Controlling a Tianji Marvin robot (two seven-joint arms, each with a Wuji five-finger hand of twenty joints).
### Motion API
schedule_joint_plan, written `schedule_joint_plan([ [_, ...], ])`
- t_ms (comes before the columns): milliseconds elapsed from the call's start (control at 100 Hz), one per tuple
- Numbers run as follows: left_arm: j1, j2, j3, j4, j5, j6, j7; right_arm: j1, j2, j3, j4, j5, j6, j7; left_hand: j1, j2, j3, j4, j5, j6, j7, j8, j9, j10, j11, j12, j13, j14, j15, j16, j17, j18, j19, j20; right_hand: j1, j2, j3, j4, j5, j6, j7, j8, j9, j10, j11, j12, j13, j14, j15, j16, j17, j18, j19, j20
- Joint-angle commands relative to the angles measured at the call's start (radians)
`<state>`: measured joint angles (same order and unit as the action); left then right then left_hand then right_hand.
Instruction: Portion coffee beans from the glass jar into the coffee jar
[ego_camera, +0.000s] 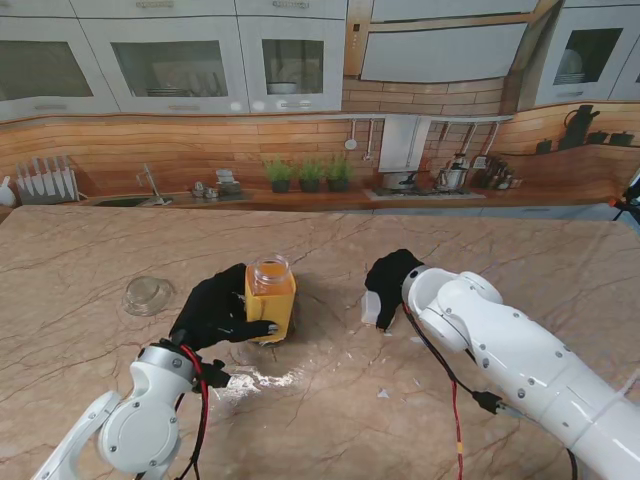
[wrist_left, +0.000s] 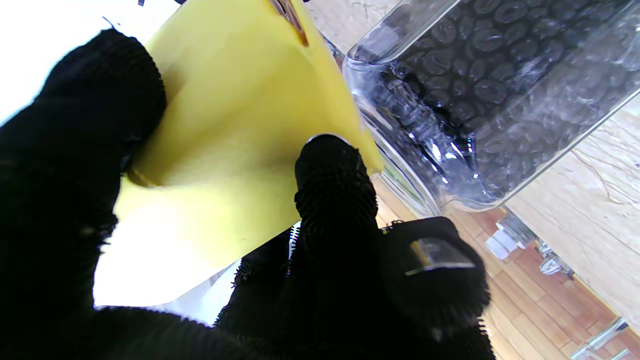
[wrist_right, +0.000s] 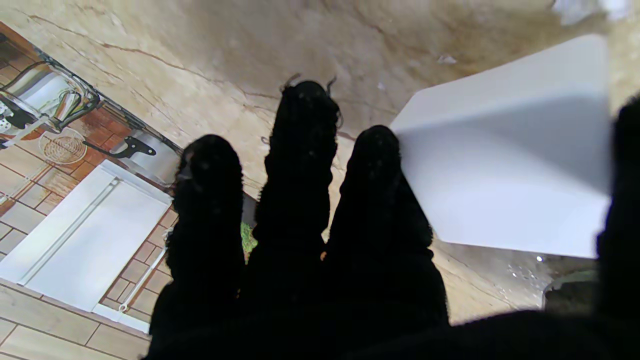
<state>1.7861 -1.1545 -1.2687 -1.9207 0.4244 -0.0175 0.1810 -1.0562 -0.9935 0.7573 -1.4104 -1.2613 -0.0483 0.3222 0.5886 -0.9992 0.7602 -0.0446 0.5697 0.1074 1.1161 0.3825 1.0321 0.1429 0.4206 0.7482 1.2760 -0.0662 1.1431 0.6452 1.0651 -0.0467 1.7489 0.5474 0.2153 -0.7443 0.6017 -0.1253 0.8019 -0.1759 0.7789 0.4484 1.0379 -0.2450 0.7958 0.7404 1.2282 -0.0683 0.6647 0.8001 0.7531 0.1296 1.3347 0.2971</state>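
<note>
Glass jar (ego_camera: 271, 300) is wrapped by left robot hand (ego_camera: 218, 310); right robot hand (ego_camera: 388, 280) pinches a white scoop (ego_camera: 371, 309).

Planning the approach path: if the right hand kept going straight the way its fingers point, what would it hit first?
Probably nothing on the table: past the right hand, the marble table looks bare up to the kitchen backdrop. The white object it grips sits beside the fingers, not ahead, though depth is uncertain.

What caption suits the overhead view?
Left hand grips a yellow-labelled glass jar while right hand rests by a white object.
</note>
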Motion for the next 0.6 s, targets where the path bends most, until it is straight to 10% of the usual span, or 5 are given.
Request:
schedule_joint_plan([
  [0,0.006,-0.005,-0.004,0.006,-0.01,-0.005,0.001,0.002,-0.007,-0.017,0.011,-0.007,0.009,-0.004,0.204,0.22,0.318,0.061,0.124,-0.141,0.158,0.057,0.136,-0.07,0.096,0.062,-0.003,0.047,-0.052,0.002,0.004,-0.041,0.034,-0.012,0.24,0.155,0.103,0.062,0.112,-0.363,0.199,0.021,-0.018,-0.068,0.023,-0.009,-0.002,-0.022,0.006,-0.005,-0.012,-0.003,0.012,0.006],
  [150,0.009,-0.005,-0.007,0.006,-0.015,-0.005,0.001,0.018,-0.003,-0.058,0.018,-0.027,0.027,0.013,0.205,0.217,0.323,0.069,0.126,-0.143,0.16,0.058,0.14,-0.071,0.098,0.062,-0.002,0.043,-0.046,0.007,0.006,-0.043,0.038,-0.01,0.2,0.1,0.066,0.026,0.026,-0.324,0.175,-0.009,-0.091,-0.056,0.009,-0.064,-0.051,-0.024,-0.008,-0.021,-0.034,0.004,-0.004,0.011],
  [250,0.011,-0.005,-0.01,0.005,-0.015,-0.008,-0.003,0.018,-0.001,-0.062,0.004,-0.034,0.039,0.063,0.194,0.213,0.331,0.076,0.13,-0.142,0.16,0.057,0.142,-0.069,0.099,0.061,-0.001,0.045,-0.043,0.009,0.006,-0.044,0.04,-0.01,0.019,0.115,0.152,0.067,-0.034,-0.168,-0.037,0.155,-0.21,0.015,-0.009,-0.084,-0.095,-0.001,-0.011,-0.012,-0.058,0.018,-0.016,0.033],
  [590,0.011,-0.003,-0.007,0.0,-0.019,-0.009,-0.012,-0.066,-0.001,0.099,-0.133,-0.095,-0.047,0.18,0.192,0.209,0.339,0.083,0.133,-0.143,0.162,0.057,0.144,-0.069,0.101,0.063,-0.002,0.044,-0.037,0.011,0.007,-0.047,0.048,-0.007,-0.252,0.195,0.19,0.061,-0.362,-0.083,-0.253,0.092,-0.437,0.087,-0.098,-0.114,-0.229,0.063,-0.059,-0.013,-0.131,0.072,-0.06,0.058],
])
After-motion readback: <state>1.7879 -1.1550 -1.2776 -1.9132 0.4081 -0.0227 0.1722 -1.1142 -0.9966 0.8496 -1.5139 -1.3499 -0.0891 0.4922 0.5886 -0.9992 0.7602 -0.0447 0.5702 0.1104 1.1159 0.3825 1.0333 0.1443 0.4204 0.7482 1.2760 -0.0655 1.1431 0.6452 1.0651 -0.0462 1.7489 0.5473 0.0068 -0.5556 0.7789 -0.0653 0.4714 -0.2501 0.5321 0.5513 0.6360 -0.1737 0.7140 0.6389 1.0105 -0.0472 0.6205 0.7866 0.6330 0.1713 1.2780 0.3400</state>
